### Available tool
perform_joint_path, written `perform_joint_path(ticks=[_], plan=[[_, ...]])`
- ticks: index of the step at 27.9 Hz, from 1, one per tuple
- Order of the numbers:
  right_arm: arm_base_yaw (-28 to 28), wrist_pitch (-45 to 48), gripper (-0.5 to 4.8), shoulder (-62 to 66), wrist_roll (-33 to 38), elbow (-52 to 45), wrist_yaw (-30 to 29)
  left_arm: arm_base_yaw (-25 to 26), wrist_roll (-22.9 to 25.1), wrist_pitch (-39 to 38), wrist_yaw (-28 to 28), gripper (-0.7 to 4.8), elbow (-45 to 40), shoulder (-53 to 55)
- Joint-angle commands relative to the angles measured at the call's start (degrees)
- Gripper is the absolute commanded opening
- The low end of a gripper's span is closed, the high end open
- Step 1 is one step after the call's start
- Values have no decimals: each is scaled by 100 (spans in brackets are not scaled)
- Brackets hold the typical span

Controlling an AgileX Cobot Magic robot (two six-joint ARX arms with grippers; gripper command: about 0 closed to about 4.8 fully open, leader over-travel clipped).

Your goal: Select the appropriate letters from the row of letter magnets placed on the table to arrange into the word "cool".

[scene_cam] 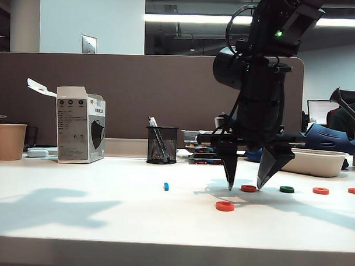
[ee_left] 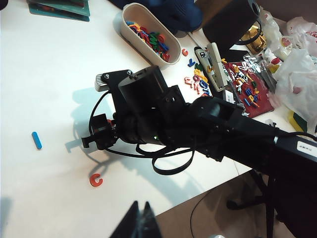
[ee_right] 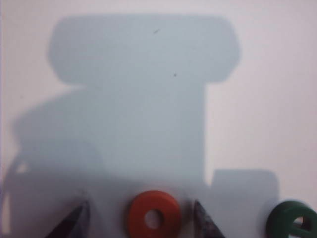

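Observation:
On the white table, my right gripper points down and stands open. Its tips rest at table height on either side of an orange ring. In the right wrist view that ring lies flat between the two dark fingertips with a gap on each side. A dark green letter e lies just beyond it, then two more orange rings. An orange C lies nearer the front. The light-blue bar sits apart. My left gripper is shut and empty, hovering off the table's edge.
At the back stand a black mesh pen cup, a white carton and a paper cup. A white oval tray holds several spare letters. More letters and a stapler lie beyond it.

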Motion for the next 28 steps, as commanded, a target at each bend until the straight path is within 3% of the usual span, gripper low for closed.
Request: perform_joint_path(ticks=[1,23,25,28], plan=[[11,-170,266,44,26,-9,-66,-4,11,72,4,-3,20,-17],[11,-435,258,44,24,-11,22,-4,11,72,2,-3,20,-17],[11,-435,223,44,24,-11,22,-2,11,72,2,-3,20,-17],[11,-433,216,44,24,-11,22,-2,11,72,2,-3,20,-17]])
